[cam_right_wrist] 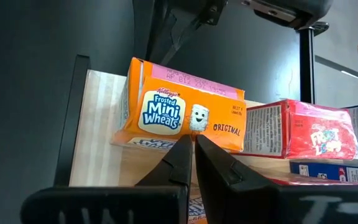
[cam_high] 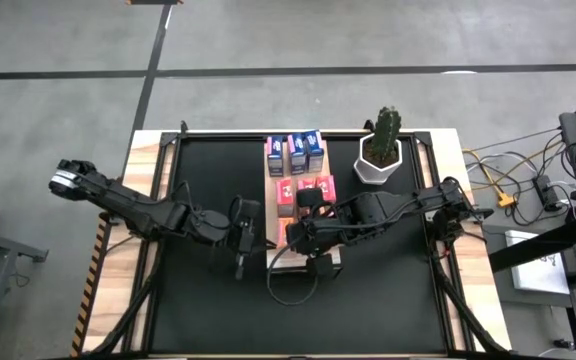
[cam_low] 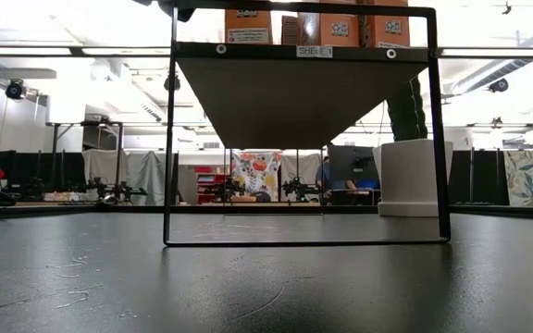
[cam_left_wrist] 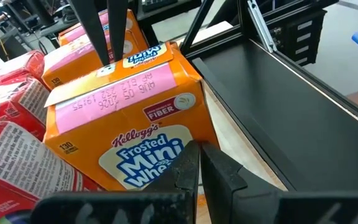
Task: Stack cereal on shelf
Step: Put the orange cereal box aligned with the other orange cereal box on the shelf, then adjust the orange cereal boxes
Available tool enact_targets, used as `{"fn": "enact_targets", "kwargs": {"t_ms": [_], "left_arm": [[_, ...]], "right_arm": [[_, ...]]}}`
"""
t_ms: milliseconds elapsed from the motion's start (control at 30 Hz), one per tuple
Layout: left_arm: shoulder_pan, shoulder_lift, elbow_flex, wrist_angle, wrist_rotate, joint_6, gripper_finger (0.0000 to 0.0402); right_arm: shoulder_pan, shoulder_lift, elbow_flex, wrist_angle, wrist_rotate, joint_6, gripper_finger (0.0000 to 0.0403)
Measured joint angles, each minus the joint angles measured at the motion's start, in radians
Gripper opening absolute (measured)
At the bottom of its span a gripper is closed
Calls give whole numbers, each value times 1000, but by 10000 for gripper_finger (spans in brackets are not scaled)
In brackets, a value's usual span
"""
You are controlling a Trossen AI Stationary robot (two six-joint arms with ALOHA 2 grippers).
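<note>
While both arms reach in over the shelf [cam_high: 306, 262] at the middle of the table, I read this as the tidying end of stacking: the cereal sits in rows on the board, blue boxes [cam_high: 294, 155] at twelve o'clock of it, red Froot Loops boxes [cam_high: 315, 189] in the centre, and orange Frosted Mini-Wheats boxes [cam_right_wrist: 182, 112] toward six o'clock, side by side. My left gripper [cam_left_wrist: 199, 167] hangs just at nine o'clock of the shelf with its fingers pressed together, holding nothing, its tips right by an orange box. My right gripper [cam_right_wrist: 193, 155] comes in from three o'clock, also pressed together and empty, aimed at the front of the orange row. Next, I judge, comes a gentle nudge to square a box, or a retreat. From above, the right arm covers the orange boxes, so I cannot count them; the low camera shows only box bottoms over the shelf edge, beside the potted cactus [cam_high: 381, 145].
</note>
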Motion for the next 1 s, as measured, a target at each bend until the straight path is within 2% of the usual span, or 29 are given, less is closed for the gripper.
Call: {"fn": "enact_targets", "kwargs": {"t_ms": [333, 1000], "left_arm": [[0, 0, 0, -8, -2, 0, 0], [-6, -57, 0, -91, -9, 7, 0]], "right_arm": [[2, 0, 3, -5, 1, 8, 12], [56, -22, 55, -159, 0, 82, 12]]}}
